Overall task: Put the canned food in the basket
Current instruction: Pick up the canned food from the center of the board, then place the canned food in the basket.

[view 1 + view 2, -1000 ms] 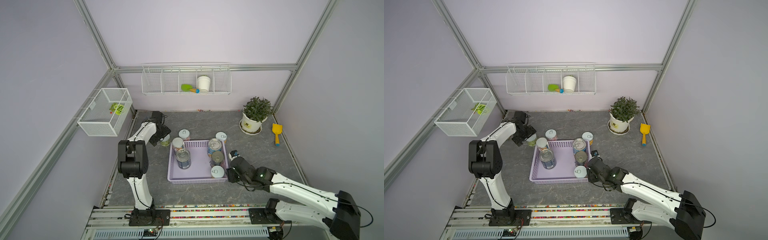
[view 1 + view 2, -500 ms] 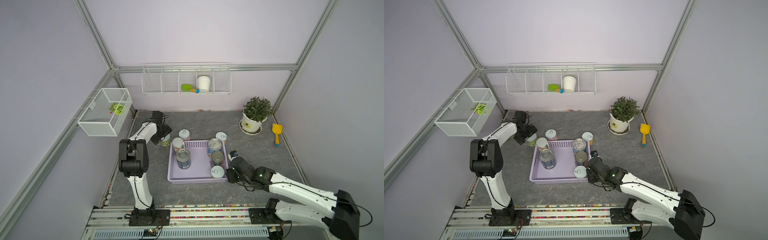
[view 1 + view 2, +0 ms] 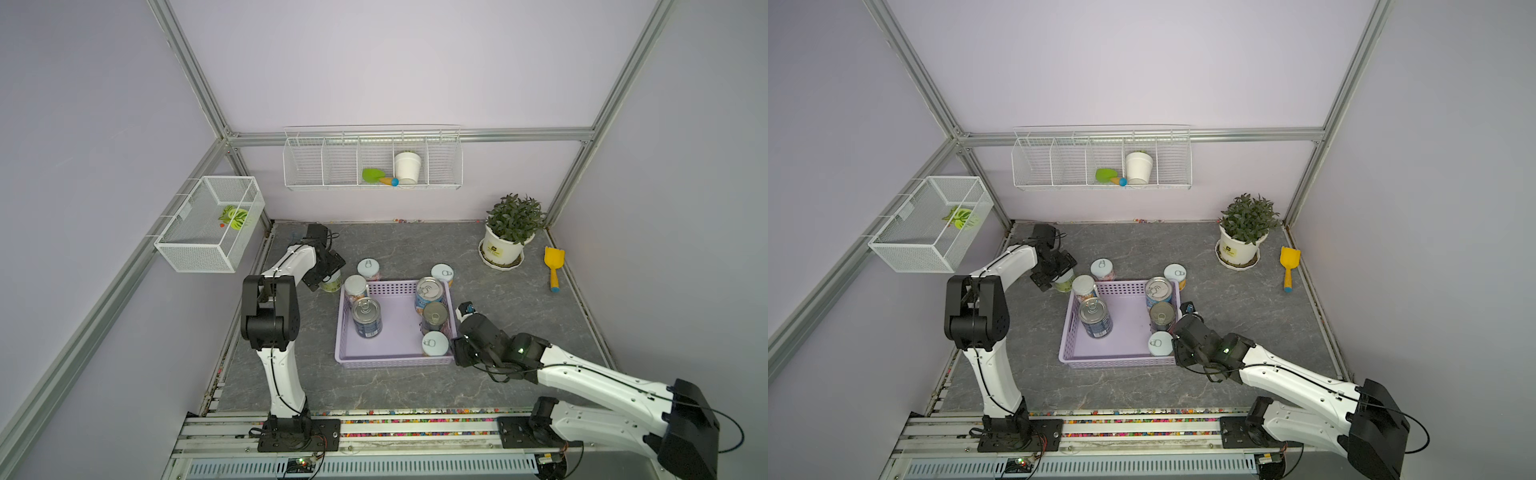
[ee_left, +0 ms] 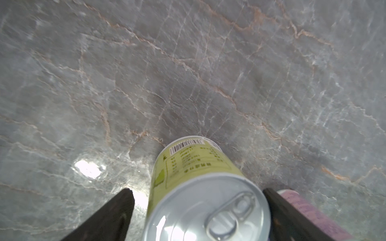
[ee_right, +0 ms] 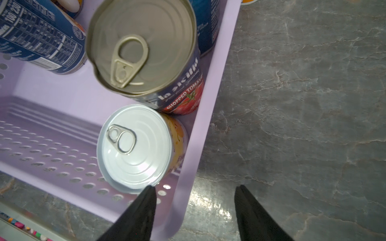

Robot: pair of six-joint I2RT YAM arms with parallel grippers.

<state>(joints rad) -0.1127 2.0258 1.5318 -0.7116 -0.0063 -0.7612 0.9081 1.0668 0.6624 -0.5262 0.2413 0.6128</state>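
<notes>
Here the left gripper (image 4: 196, 190) stood wide open, gripping nothing, astride the green-labelled metal tin (image 4: 194, 167) on the grey marbled tabletop (image 3: 415, 245), off the far-left corner of the lavender perforated plastic basket (image 3: 390, 362). Closing, then lifting over the rim, seemed next; the basket's middle lay free. The right gripper (image 5: 195, 187), half open and empty, straddled its right wall.

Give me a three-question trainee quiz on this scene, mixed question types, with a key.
1. True or false: the right tool grips a can.
2. Which label colour has the can between the fingers of the left tool? A green, B red, C blue.
3. Name the yellow thing on the table near the potted plant.
Key: 1 false, its jaws stand open, holding nothing. 2 A. 3 toy shovel.
</notes>
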